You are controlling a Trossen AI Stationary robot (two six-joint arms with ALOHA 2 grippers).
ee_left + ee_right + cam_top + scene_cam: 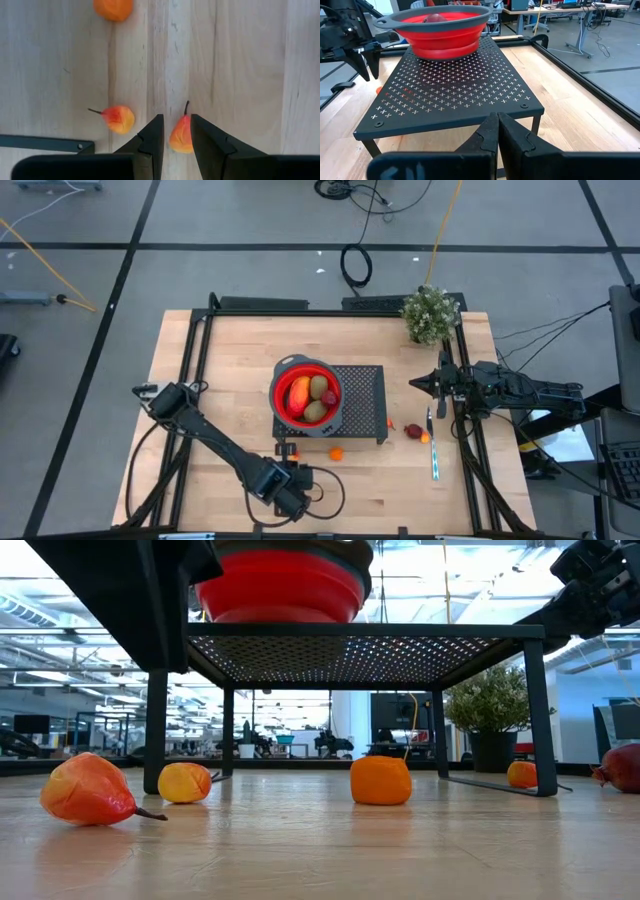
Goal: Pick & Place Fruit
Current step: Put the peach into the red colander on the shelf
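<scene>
Nearest the low camera, a small orange-red pear point(88, 790) with a dark stem lies on the wooden table point(320, 850). Left hand point(175, 135) — at the table's front edge in the high view point(290, 498) — points straight down at this pear point(181, 134), its two dark fingers point(150, 140) slightly parted above the fruit, not touching it. Just beside it lies a second small pear point(119, 119), yellow-orange with a thin stem, and farther out an orange ball point(114, 8), also seen in the low view point(380, 780) and from above point(336, 452).

Behind these stands a black perforated rack point(362, 402) on four legs. On its left part sits a red bowl point(280, 402) with a grey rim, holding a longer red-orange-yellow piece point(299, 394), two brown ovals point(318, 388) and a dark red piece point(329, 396).

Right of the rack, on the table, lie another dark red fruit point(413, 430) and a small orange ball point(425, 436); a thin pale-handled utensil point(434, 452) lies just beside them. A potted green plant point(431, 313) stands at the far right corner.

Right hand point(418, 384) — waiting near the table's right side, level with the rack — has its fingers point(487, 135) pressed together on nothing, pointing toward the rack and bowl.
</scene>
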